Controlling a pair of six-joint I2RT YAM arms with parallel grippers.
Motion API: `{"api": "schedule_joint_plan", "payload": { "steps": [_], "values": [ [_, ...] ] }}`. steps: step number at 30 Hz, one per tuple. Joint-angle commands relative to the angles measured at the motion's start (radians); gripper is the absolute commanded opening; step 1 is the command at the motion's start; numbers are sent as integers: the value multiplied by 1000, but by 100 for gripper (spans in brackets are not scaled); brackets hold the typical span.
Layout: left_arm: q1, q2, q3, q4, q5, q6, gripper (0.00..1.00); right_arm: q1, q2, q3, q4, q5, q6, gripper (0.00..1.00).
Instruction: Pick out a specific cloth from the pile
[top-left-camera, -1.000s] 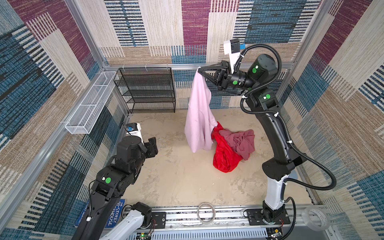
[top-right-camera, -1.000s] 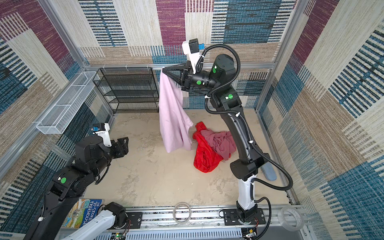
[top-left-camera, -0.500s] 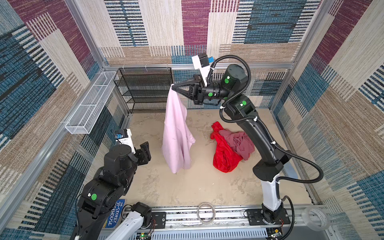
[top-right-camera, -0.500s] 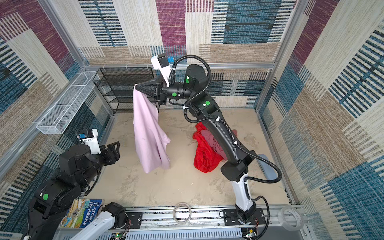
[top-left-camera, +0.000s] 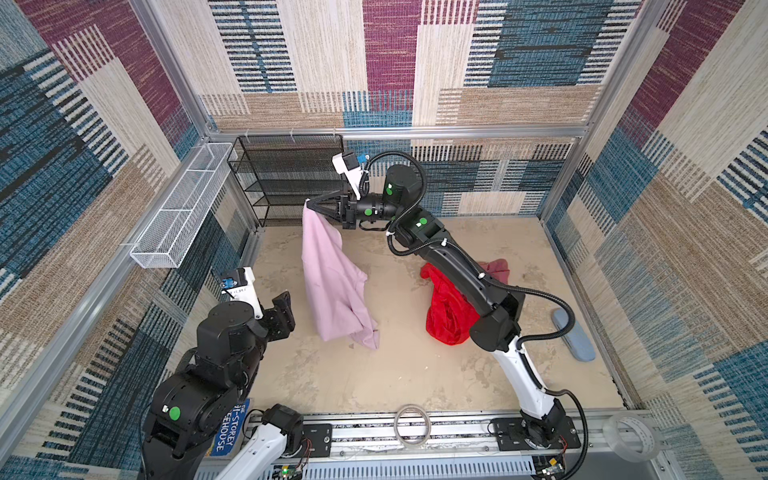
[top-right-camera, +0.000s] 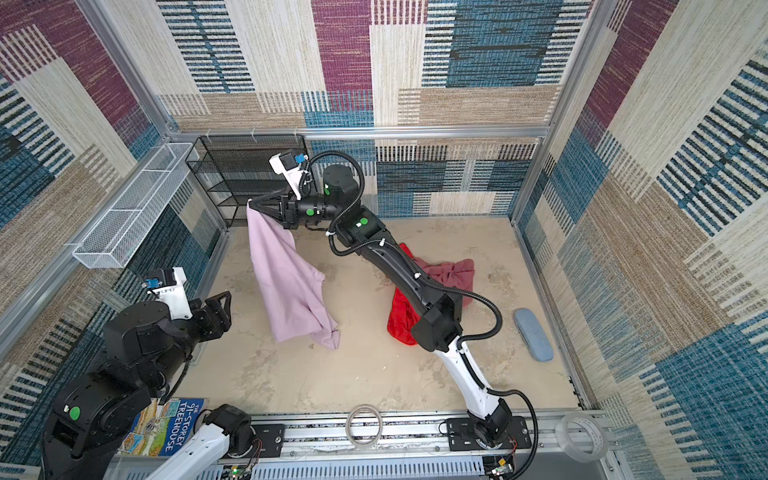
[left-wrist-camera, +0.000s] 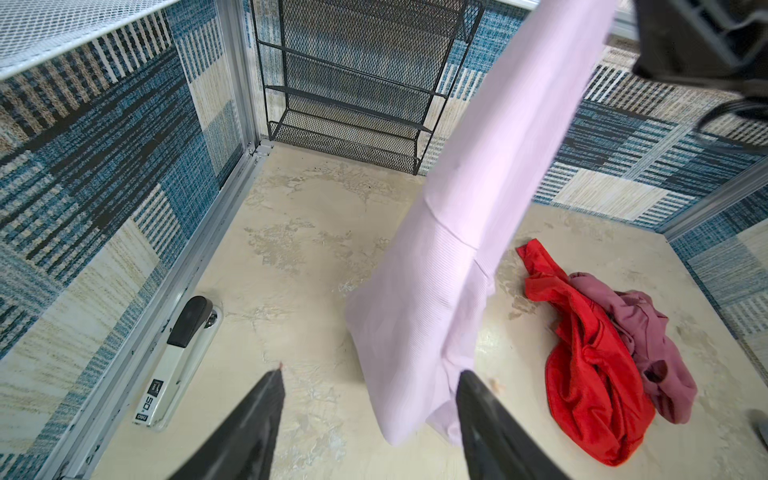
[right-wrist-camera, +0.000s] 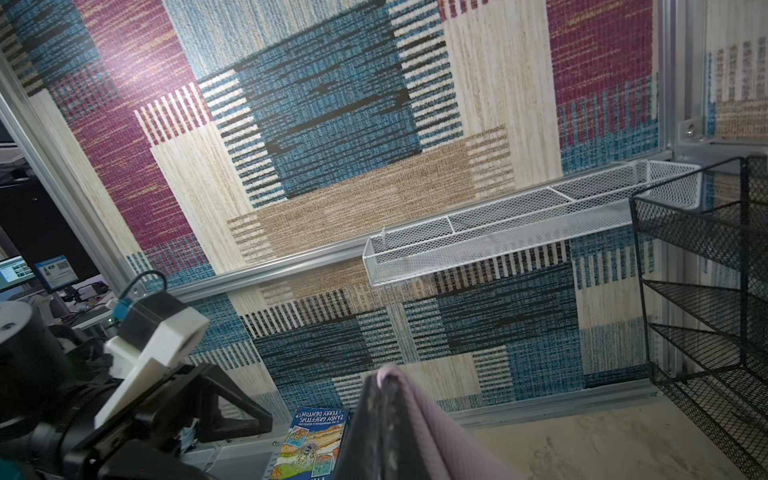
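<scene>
Pinching a top edge of the cloth (top-left-camera: 332, 282) between tightly clamped jaws, the right gripper (top-left-camera: 309, 204) holds it high, apparently so that the pale lilac sheet hangs at full length and well apart from the pile (top-left-camera: 451, 309); the grip at the very edge lets the rest drape freely, and the right wrist view shows the fabric folded over the finger. The cloth hangs over the far left part of the table (top-left-camera: 415, 374), just in front of the black mesh rack (top-left-camera: 286, 178) at the far edge; whether its lower hem touches the table cannot be told. The pile, now only the red cloth (left-wrist-camera: 590, 374) and the mauve cloth (left-wrist-camera: 648, 340), lies towards the right edge.

The right arm rises from its base at the near edge, leans over the pile and stretches its forearm towards the far left corner, wrist roughly level. The left arm sits folded at the near left corner; the left gripper (left-wrist-camera: 370, 374) is raised, released and empty, aimed at the cloth's lower end, seemingly ready to help.
</scene>
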Motion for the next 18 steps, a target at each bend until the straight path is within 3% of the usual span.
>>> {"api": "schedule_joint_plan", "payload": {
  "steps": [1, 7, 9, 10, 11, 13, 16, 18],
  "values": [
    [1, 0, 4, -24, -23, 42, 69, 2, 63, 13, 134, 57, 62, 0],
    [2, 0, 11, -24, -38, 61, 70, 8, 198, 20, 229, 107, 140, 2],
    [1, 3, 9, -24, -37, 61, 70, 12, 233, 24, 254, 110, 162, 15],
    [2, 4, 7, -24, -37, 61, 70, 15, 249, 25, 262, 112, 170, 30],
    [2, 7, 5, -24, -37, 60, 70, 17, 261, 25, 269, 110, 174, 52],
    [2, 12, 0, -25, -33, 55, 70, 21, 273, 25, 271, 106, 173, 75],
    [1, 30, -12, -18, -17, 46, 70, 22, 270, 19, 243, 104, 153, 88],
    [2, 41, -32, -7, -1, 40, 70, 21, 256, 0, 218, 108, 129, 91]
  ]
}}
